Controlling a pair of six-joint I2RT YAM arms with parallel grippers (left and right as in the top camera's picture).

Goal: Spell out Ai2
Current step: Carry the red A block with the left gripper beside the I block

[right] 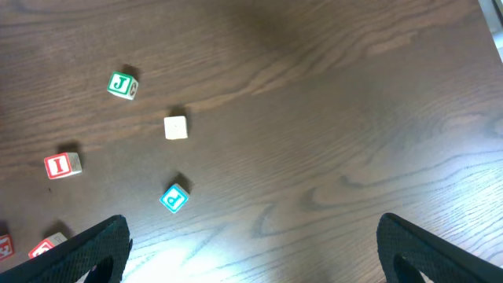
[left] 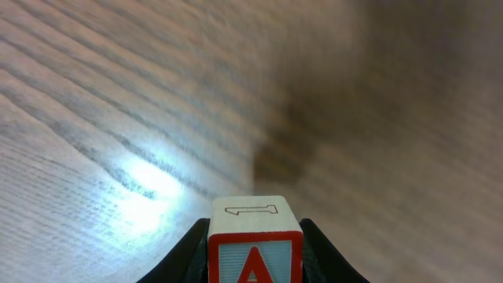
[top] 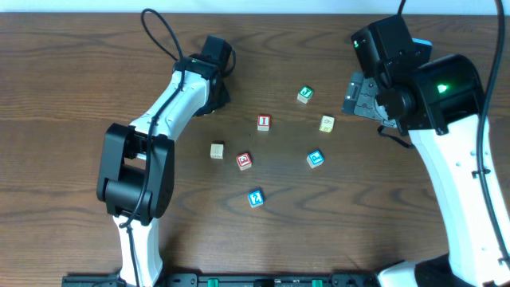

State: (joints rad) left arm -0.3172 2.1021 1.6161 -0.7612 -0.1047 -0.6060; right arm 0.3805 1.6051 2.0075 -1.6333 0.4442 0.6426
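Observation:
My left gripper [left: 255, 263] is shut on a wooden block with a red-framed A [left: 255, 244] on its face and holds it low over the table. In the overhead view the left gripper [top: 217, 97] is at the upper middle-left and hides that block. A red I block [top: 264, 123] lies right of it and also shows in the right wrist view [right: 63, 165]. Two blue blocks [top: 315, 159] [top: 256, 198] lie further toward the front; I cannot read their characters. My right gripper [right: 251, 259] is open and empty, high at the upper right [top: 362, 96].
A green J block [top: 304, 95], a cream block [top: 327, 123], another cream block [top: 217, 150] and a red block [top: 244, 160] lie scattered mid-table. The wooden table [top: 72, 96] stretches to both sides. A black cable loops over the left arm.

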